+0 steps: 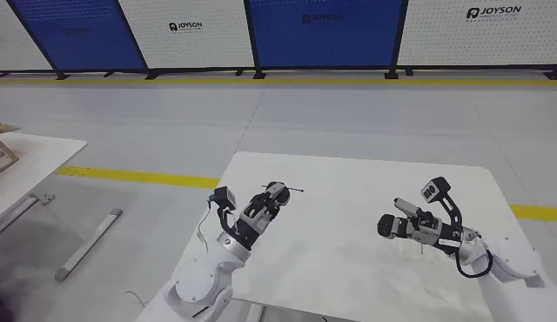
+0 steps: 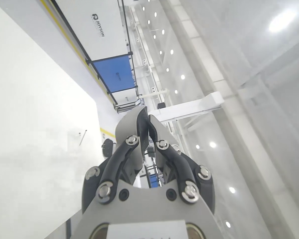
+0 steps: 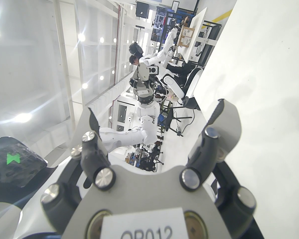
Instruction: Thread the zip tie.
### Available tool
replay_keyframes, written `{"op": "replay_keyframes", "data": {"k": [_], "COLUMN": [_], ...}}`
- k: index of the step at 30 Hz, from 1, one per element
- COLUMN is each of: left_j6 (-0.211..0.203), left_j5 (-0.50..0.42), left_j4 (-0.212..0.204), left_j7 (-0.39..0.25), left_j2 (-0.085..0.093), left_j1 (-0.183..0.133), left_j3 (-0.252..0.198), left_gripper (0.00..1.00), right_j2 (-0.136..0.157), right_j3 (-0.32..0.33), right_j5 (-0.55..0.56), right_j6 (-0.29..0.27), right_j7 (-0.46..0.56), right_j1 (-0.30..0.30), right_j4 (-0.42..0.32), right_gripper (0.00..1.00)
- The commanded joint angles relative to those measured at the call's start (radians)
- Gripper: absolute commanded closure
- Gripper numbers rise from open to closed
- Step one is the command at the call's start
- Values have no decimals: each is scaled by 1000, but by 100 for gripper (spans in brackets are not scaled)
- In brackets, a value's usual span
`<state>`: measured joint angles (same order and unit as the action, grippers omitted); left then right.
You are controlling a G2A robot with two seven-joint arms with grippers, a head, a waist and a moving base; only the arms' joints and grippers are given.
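Note:
A thin black zip tie is held in the tip of my left gripper, above the white table. In the left wrist view a thin dark strip rests on the table off to the side of my left gripper. That gripper is shut, its dark pads pressed together with the zip tie between them. My right gripper hovers over the table's right half, turned sideways and pointing toward the left arm. In its own view the right gripper is open and empty, with the left arm's gripper farther off.
The table's far edge runs beyond the zip tie. A second white table stands to the left across the floor. Blue and white partition panels line the back.

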<state>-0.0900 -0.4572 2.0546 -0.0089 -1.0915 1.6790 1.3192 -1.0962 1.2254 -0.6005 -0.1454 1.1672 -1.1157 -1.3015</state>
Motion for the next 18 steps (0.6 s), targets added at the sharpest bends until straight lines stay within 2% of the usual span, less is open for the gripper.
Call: {"op": "replay_keyframes", "data": {"k": [1, 2, 11, 16, 18], "left_j6": [-38, -55, -52, 42, 75], "left_j5": [-27, -33, -31, 40, 95], "left_j4": [1, 3, 0, -53, -76], "left_j7": [7, 0, 0, 1, 5], "left_j2": [-4, -5, -5, -8, -9], "left_j1": [2, 2, 1, -29, -45], "left_j3": [2, 2, 2, -30, -50], "left_gripper": [100, 100, 100, 100, 100], "right_j2": [0, 0, 0, 0, 0], "right_j3": [0, 0, 0, 0, 0], "right_j5": [0, 0, 0, 0, 0], "right_j6": [0, 0, 0, 0, 0], "right_j7": [0, 0, 0, 0, 0], "right_j1": [0, 0, 0, 0, 0], "right_j4": [0, 0, 0, 0, 0], "right_gripper": [0, 0, 0, 0, 0]}}
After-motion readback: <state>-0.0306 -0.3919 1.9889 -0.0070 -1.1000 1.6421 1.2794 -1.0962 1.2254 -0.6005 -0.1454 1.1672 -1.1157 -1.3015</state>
